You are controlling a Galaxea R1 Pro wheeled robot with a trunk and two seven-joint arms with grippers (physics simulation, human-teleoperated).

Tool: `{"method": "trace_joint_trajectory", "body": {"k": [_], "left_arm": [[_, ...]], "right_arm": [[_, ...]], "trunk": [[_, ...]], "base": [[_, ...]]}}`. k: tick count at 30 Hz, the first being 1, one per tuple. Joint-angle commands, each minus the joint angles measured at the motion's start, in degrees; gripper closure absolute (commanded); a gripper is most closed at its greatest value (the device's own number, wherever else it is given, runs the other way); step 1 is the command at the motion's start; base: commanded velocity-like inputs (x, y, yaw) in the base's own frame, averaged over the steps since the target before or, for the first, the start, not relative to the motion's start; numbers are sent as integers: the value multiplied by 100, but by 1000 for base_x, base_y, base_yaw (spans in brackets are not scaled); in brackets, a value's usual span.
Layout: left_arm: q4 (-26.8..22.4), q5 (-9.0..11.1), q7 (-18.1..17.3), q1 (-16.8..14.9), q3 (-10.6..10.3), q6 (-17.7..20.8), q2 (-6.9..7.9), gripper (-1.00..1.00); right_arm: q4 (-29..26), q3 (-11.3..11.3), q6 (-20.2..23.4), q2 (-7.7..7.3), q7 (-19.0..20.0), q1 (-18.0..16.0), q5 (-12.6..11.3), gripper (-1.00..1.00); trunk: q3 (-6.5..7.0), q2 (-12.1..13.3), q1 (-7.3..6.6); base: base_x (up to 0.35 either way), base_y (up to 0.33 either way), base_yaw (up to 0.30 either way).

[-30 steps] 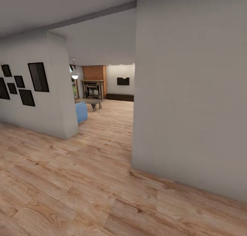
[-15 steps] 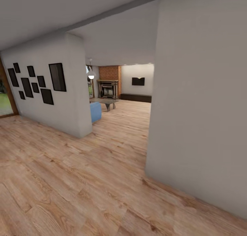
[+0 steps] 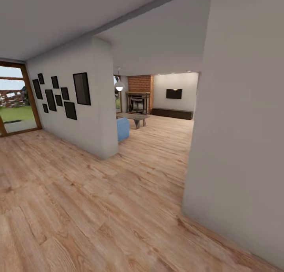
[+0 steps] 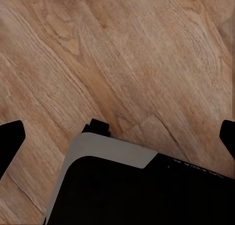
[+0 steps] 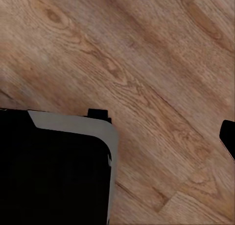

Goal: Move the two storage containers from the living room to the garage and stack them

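Neither storage container can be made out from here, so both are presumably somewhere inside the living room, which opens far ahead of the jaws between two white walls. As a judgement, the task has barely begun: the robot is in transit, nothing is carried, and fetching, hauling to the garage and stacking all remain.

The left gripper looks down at the planks with its dark fingertips far apart at either edge of the wrist picture, nothing between them. Of the right gripper one dark fingertip shows at the picture's edge; whether those jaws are apart I cannot tell.

Beneath both jaws lies the wood floor: light, matte planks with strong wavy grain, and the robot's base, black with a pale rounded rim. Farther off stand the red brick fireplace, the flat black TV and a long low dark bench. Nearer, a smooth partition wall carries black rectangular frames; a blue seat peeks out behind it.
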Motion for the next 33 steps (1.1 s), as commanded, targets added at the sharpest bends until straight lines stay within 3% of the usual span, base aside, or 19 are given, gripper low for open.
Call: {"method": "trace_joint_trajectory", "body": {"k": [1,33], "left_arm": [[2,28,12,-4,-23,-14,-1,-100],[2,28,12,-4,-23,-19,-1,-100]], "right_arm": [[14,47,-26,4,1,-6,-38,-100],[14,63,-26,15,-72,-6,-31,-100]], "trunk": [[-8,-5,4],[-9,-5,4]], "base": [[327,0,24],[327,0,2]]}}
